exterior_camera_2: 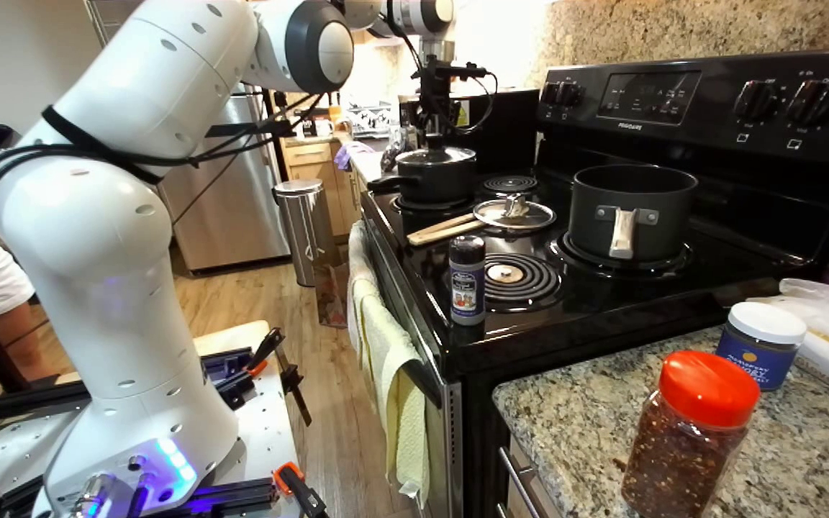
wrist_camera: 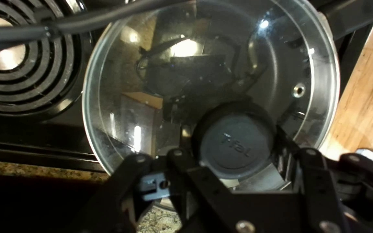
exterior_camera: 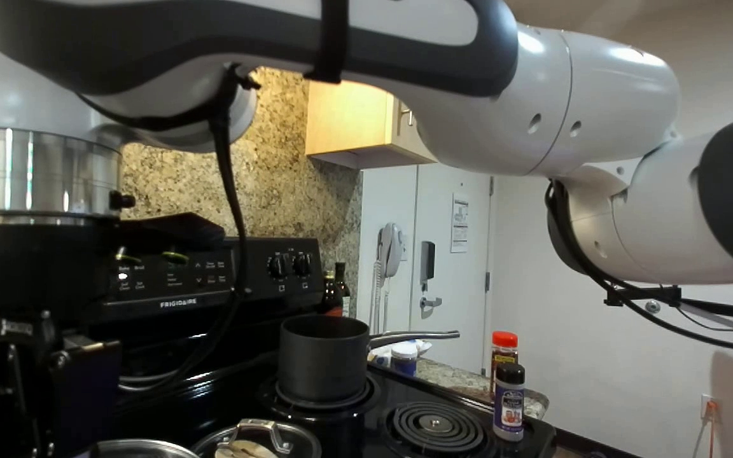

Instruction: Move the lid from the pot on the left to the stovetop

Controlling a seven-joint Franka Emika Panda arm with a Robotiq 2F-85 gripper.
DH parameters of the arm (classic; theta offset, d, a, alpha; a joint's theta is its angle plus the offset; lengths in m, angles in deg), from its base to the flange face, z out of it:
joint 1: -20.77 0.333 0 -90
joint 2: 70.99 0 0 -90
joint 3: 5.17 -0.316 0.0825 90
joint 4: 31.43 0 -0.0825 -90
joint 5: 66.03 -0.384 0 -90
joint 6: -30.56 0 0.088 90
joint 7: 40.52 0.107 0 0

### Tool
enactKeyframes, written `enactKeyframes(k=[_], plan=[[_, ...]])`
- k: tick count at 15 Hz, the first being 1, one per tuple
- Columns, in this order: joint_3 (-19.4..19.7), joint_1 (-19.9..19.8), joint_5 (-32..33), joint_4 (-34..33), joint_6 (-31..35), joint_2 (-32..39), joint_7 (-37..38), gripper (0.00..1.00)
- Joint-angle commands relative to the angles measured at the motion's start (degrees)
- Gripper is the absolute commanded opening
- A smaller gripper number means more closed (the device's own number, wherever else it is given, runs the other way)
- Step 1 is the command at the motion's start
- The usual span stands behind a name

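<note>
Look straight below the end effector [wrist_camera: 233, 139] for the lid [wrist_camera: 202, 87], level on the pot [exterior_camera_2: 435, 183], not yet over on the stovetop surface [exterior_camera_2: 601, 296] spreading beneath and beyond. With jaws to either side of the black knob [wrist_camera: 235, 145], close against it; cannot tell whether clenched on it or just released around it. Judge the lid stiff and fairly light, mostly clear glass inside a bright rim [wrist_camera: 335, 81], so breakable if knocked or dropped. Expect slickness in the glass; better not to pinch there. Take hold by the knob, squarely and low on its sides, probably matte enough to grip well. Lift straight up before travelling, minding the spare lid [exterior_camera_2: 515, 214] near the end effector. Lower flat and gently, letting go only after contact
</note>
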Motion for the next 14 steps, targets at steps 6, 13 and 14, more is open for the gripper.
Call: enactKeyframes(k=[6, 13, 14], plan=[[0.48, 2.62, 2.35, -8.25, -9.53, 2.04, 0.44, 0.34], [0.84, 3.56, 2.31, -13.79, -13.58, 4.71, -0.76, 0.34], [0.82, 3.52, 2.12, -14.50, -13.70, 5.21, -0.92, 0.34]])
